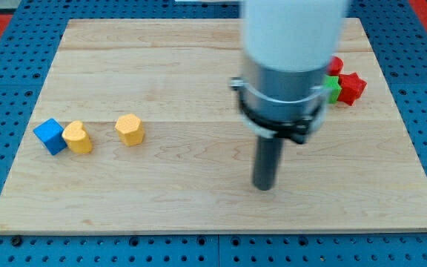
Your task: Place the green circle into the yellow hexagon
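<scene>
**Resting my tip on bare wood, far from the yellow hexagon**

Standing on open board right of centre, my tip (264,186) is touching no block. Being a plain rod, it has nothing to open or close and is holding nothing. The yellow hexagon (130,129) is sitting well apart at the view's left, with a second yellow block (78,137), rounded in shape, further left and pressing against a blue cube (49,136). At the view's right, behind the arm's body, a green block (333,87) is peeking out, its shape hidden, so I cannot tell whether it is the circle. A red star-like block (351,87) is lying just beside it, and another red block (336,65) is showing above. All are lying on the wooden board (199,208).
</scene>
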`<state>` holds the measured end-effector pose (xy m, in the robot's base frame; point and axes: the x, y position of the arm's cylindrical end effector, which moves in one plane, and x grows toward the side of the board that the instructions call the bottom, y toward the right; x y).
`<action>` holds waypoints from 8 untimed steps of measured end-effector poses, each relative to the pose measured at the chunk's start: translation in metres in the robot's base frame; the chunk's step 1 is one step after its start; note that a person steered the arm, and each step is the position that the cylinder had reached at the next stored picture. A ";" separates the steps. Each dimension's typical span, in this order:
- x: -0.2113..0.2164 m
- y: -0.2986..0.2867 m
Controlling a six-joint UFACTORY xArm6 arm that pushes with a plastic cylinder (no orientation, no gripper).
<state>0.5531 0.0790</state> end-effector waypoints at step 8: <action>-0.102 0.260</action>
<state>0.4510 0.3386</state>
